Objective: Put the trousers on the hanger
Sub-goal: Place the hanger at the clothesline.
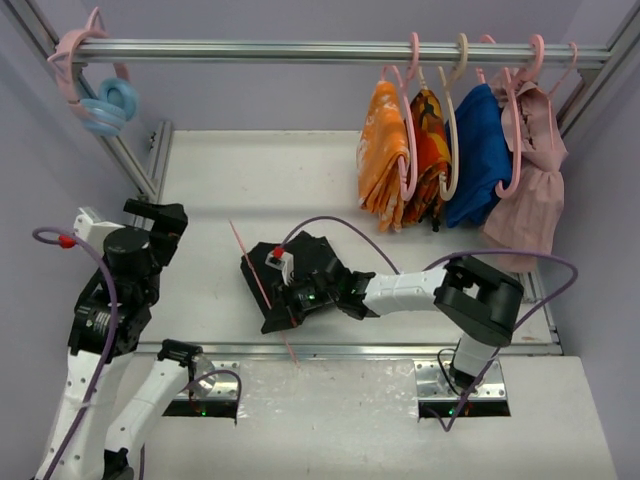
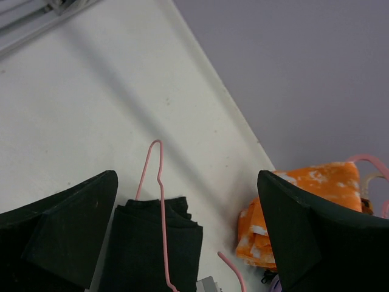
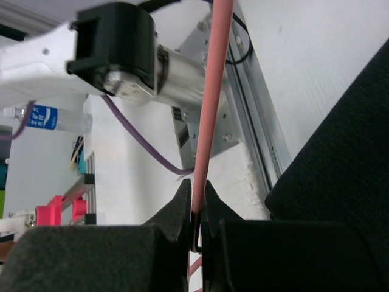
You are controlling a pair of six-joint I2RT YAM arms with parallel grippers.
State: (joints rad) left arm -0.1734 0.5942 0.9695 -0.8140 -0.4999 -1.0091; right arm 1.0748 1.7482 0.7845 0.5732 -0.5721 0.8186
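Right wrist view is showing the right gripper [image 3: 196,210] clamping tight on the pink wire of the hanger [image 3: 213,91]. In the top external view, the folded trousers [image 1: 320,252] are lying mid-frame on the table [image 1: 220,170], with the hanger slanting across their left edge. The left gripper [image 1: 160,222] is hovering at the left, jaws spread wide and gripping nothing.

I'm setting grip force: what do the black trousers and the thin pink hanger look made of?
The trousers: matte black woven fabric, perhaps cotton or a blend; they lie in soft folded layers with no sheen. The hanger: a thin rod with a smooth pale pink finish, likely coated wire, possibly solid plastic; it keeps tight bends and an even surface.
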